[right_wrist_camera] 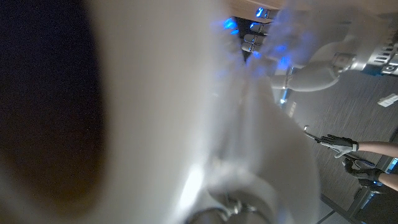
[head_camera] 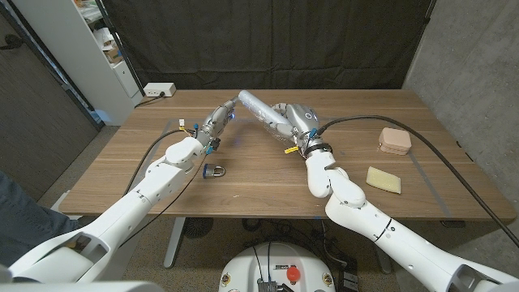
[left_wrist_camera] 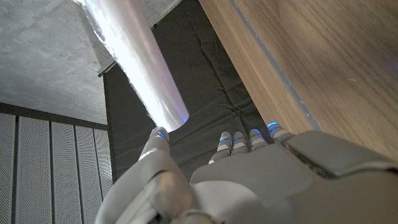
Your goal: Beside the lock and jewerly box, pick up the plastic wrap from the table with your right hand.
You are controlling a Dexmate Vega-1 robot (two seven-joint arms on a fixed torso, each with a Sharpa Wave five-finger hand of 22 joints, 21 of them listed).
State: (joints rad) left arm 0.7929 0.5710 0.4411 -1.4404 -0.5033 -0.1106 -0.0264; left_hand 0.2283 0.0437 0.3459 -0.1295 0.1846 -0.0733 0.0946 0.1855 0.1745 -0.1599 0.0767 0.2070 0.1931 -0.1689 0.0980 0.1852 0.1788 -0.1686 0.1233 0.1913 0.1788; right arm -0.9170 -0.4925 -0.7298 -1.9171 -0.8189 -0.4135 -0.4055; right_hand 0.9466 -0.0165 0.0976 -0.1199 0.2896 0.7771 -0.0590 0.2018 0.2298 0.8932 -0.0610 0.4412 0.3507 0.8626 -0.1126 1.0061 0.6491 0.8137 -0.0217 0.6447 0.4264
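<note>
The plastic wrap (head_camera: 261, 110) is a long pale roll, slanting from my right hand toward the far left. My right hand (head_camera: 298, 122) grips its near end; the roll is clear of the table. My left hand (head_camera: 216, 123) reaches in from the other side, fingers spread, fingertips at the roll's far end. In the left wrist view the roll (left_wrist_camera: 134, 59) runs away from my left hand (left_wrist_camera: 249, 174), with one fingertip touching its end. In the right wrist view the roll (right_wrist_camera: 205, 124) is a white blur close to the lens. A metal lock (head_camera: 214, 170) lies near my left forearm.
The pink jewelry box (head_camera: 395, 141) sits on the right of the wooden table (head_camera: 268, 182), with a yellow pad (head_camera: 383, 179) in front of it. A power strip (head_camera: 159, 90) lies at the far left corner. A person's gloved hand (right_wrist_camera: 340, 145) appears in the right wrist view.
</note>
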